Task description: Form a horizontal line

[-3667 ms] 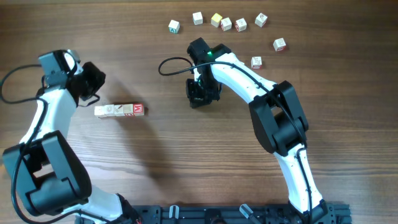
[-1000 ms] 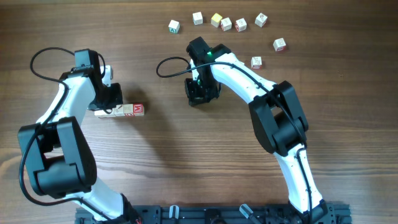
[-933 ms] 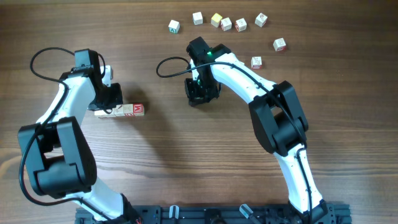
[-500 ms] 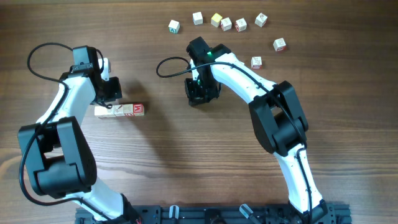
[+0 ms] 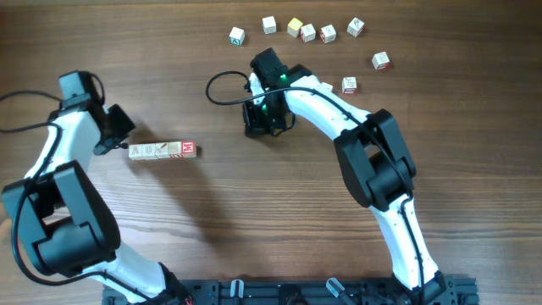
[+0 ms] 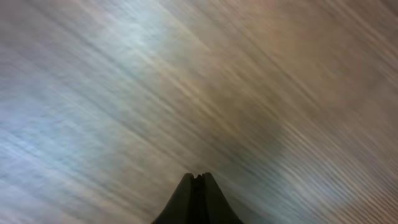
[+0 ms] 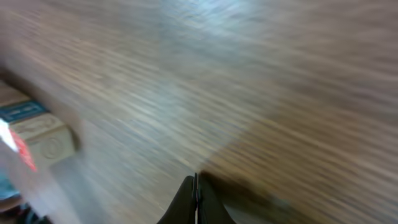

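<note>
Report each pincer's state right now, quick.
Left pincer: shut, nothing between its fingers.
Right pincer: shut, nothing between its fingers.

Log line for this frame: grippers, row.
left gripper: shut, empty, left of row | right gripper: shut, empty | horizontal line: five cubes, touching | loose cubes: upper right

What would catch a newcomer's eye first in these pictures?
A short row of letter cubes, a red M at its right end, lies left of centre on the table. Loose cubes, one yellow, scatter along the far edge. The left arm and right arm rise from the near edge.
</note>
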Tool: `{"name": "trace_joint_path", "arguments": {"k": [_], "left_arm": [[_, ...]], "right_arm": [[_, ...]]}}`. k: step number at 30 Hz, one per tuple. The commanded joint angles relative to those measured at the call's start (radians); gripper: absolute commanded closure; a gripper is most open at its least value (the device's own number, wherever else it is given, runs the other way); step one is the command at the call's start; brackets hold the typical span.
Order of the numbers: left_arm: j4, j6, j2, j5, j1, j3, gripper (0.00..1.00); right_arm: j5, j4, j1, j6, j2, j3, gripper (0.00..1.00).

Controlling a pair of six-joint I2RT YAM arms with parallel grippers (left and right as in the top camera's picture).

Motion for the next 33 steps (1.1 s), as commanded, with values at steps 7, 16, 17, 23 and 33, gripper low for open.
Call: {"name": "trace_joint_path", "arguments": {"k": [7,16,17,23,33], "left_arm": [[0.005,-0.039,0.006,-0.006,0.105,0.013,0.96],[-0.011,-0.038,0.006,-0.006,0.165,0.013,0.96],[-0.011,-0.038,0.006,-0.006,0.165,0.013,0.96],[-0.011,-0.038,0.006,-0.006,0.165,0.013,0.96],[-0.011,-0.038,0.006,-0.006,0.165,0.013,0.96]], "right_arm": [[-0.058,0.085,0.127,0.160,0.029,-0.013,0.95],[-0.174,0.155,0.155,0.205,0.029,-0.013,0.96],[-0.177,0.163,0.155,0.215,0.029,-0.013,0.96],[-0.180,0.215,0.155,0.282,0.029,-0.013,0.96],[-0.127,0.260,0.155,0.283,0.029,-0.013,0.96]]}}
